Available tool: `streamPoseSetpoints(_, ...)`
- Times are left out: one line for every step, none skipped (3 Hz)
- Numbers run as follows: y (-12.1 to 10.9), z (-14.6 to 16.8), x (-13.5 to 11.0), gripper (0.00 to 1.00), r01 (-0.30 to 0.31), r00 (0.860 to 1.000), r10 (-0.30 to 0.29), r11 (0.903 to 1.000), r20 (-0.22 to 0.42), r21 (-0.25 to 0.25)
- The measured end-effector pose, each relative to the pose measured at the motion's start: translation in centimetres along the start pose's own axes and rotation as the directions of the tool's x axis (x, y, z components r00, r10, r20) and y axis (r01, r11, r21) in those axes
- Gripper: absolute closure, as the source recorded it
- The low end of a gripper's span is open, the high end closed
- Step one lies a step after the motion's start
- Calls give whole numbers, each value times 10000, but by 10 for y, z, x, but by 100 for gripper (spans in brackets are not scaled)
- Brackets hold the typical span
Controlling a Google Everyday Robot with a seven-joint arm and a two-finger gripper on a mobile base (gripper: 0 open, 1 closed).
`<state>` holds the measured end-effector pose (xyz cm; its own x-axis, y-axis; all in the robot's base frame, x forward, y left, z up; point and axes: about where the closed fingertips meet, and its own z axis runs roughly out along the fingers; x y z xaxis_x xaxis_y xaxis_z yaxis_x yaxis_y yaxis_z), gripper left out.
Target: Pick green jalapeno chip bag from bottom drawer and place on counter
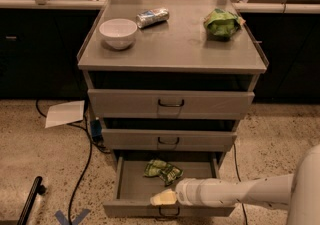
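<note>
The green jalapeno chip bag (162, 170) lies crumpled on the floor of the open bottom drawer (131, 189), towards its back middle. My gripper (162, 198) reaches in from the right on a white arm and sits low over the drawer's front part. It is just in front of the bag and apart from it, holding nothing that I can see. The counter (175, 49) is the grey top of the cabinet above.
On the counter stand a white bowl (118, 32), a silver-blue can (152, 17) and a lime-green bag (221, 23). The two upper drawers are closed. A white sheet of paper (65, 113), black cables (84, 161) and a black bar (31, 201) lie on the floor at left.
</note>
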<state>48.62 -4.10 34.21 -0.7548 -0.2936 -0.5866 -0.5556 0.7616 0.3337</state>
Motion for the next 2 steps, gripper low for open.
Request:
streamPoseSetpoints(-18,27,10,0,-356,9969,390,9981,687,-501)
streamPoseSetpoints(-34,59,13,0,-660,9895,798,9913,1208,-1143)
